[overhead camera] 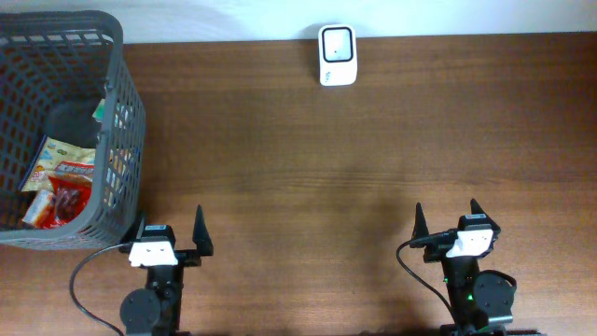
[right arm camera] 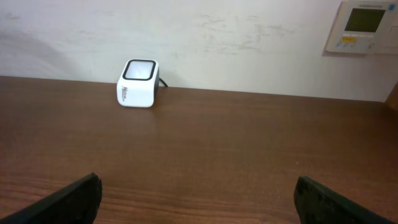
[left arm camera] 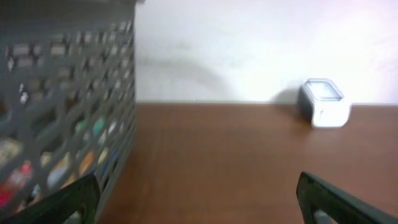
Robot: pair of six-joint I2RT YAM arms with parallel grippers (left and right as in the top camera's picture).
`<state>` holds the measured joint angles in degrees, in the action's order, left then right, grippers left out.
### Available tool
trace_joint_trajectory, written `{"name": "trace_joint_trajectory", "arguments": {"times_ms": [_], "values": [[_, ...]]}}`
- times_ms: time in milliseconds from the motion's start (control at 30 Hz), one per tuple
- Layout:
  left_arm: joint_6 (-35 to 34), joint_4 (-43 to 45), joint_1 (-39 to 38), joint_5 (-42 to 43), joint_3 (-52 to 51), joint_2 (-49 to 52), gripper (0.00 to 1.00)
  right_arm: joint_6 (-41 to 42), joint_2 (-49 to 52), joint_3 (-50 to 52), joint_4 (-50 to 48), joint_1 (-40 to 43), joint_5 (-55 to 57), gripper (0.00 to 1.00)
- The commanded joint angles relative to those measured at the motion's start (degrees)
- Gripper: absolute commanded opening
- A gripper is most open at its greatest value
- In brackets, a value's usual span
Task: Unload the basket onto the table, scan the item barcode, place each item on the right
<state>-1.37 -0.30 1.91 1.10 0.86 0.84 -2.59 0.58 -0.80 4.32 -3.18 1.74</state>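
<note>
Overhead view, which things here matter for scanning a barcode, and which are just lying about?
For the job: snack packets in the grey basket; white scanner; left gripper and right gripper, both open.
Just there: wooden table.

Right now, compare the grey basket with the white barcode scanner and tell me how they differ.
The basket is dark grey and latticed; the barcode scanner is white and solid-sided. The basket is far larger than the barcode scanner. The basket holds snack packets; the barcode scanner holds nothing. Both stand on the wooden table.
</note>
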Motion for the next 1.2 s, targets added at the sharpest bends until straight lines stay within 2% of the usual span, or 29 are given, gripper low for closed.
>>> {"name": "trace_joint_trajectory", "arguments": {"times_ms": [0, 100, 233, 367, 467, 500, 567, 667, 767, 900, 967, 1067, 1100, 1167], "values": [[-0.39, 6.14, 0.13, 5.46, -0.31, -0.55, 0.99, 0.02, -0.33, 0.48, 0.15, 0.31, 1.33, 0.98], [-0.37, 13.9, 0.13, 14.36, 0.07, -0.55, 0.99, 0.02, -0.33, 0.48, 0.15, 0.31, 1.36, 0.98], [0.68, 16.7, 0.13, 15.17, 4.2, -0.55, 0.99, 0.02, -0.33, 0.48, 0.15, 0.31, 1.33, 0.98], [4.24, 11.65, 0.13, 10.01, 13.31, 0.26, 0.99, 0.02, -0.33, 0.48, 0.15, 0.31, 1.33, 0.99], [4.22, 3.3, 0.13, -0.39, 22.8, 3.74, 0.99, 0.02, -0.33, 0.48, 0.15, 0.31, 1.33, 0.98], [4.15, -0.57, 0.13, 0.11, 26.21, 5.11, 0.99, 0.02, -0.33, 0.48, 0.15, 0.31, 1.33, 0.98], [4.2, -4.24, 0.07, 8.24, 30.62, 6.14, 0.99, 0.02, -0.33, 0.48, 0.15, 0.31, 1.33, 0.98], [4.24, 1.05, 0.07, 14.84, 32.3, 6.16, 0.99, 0.02, -0.33, 0.48, 0.15, 0.31, 1.33, 0.99], [4.9, 6.75, 0.09, 17.25, 32.3, 6.23, 0.99, 0.02, -0.33, 0.48, 0.15, 0.31, 1.33, 0.98], [5.11, 5.7, 0.13, 16.92, 35.12, 9.42, 0.99, 0.02, -0.33, 0.48, 0.15, 0.31, 1.33, 0.98], [5.14, -0.46, 0.13, 14.34, 41.57, 15.37, 0.99, 0.02, -0.33, 0.48, 0.15, 0.31, 1.33, 0.98], [8.33, -22.75, 0.13, 9.57, 60.48, 31.41, 0.99, 0.02, -0.33, 0.48, 0.15, 0.31, 1.33, 0.98], [9.05, -31.36, 0.11, 9.66, 67.78, 37.88, 0.99, 0.02, -0.33, 0.48, 0.15, 0.31, 1.33, 0.98], [8.98, -42.53, 0.13, 11.47, 77.44, 45.79, 0.99, 0.02, -0.33, 0.48, 0.15, 0.31, 1.33, 0.98]]}}
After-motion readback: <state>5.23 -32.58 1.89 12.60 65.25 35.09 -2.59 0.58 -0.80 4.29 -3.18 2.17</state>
